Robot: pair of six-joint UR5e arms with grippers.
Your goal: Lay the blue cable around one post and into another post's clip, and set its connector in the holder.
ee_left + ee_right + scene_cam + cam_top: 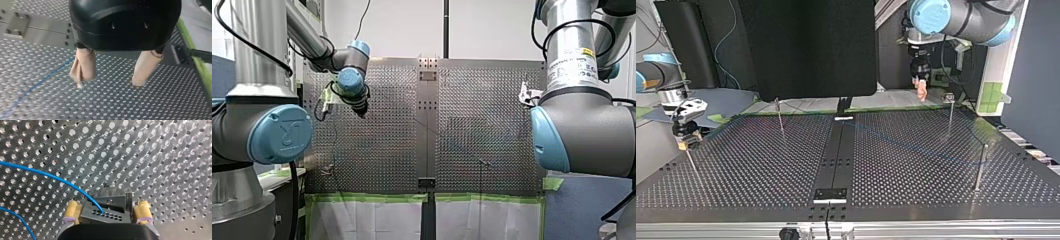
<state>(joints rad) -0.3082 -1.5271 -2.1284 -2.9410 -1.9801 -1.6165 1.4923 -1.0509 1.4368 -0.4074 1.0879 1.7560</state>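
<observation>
As my right claw (pixel 108 206) gapes, connector (pixel 110 215) sits between.

My left end effector (pixel 108 84) points down, beige pads apart; my right end effector (pixel 107 203) seems to point down too.

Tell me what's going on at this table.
Two arms are routing a blue cable over the perforated table. My right gripper stands at a grey block that the cable's end runs into. My left gripper is open and empty, high over the table, with the cable lying beside it. Whether the cable rounds a post cannot be told.
</observation>
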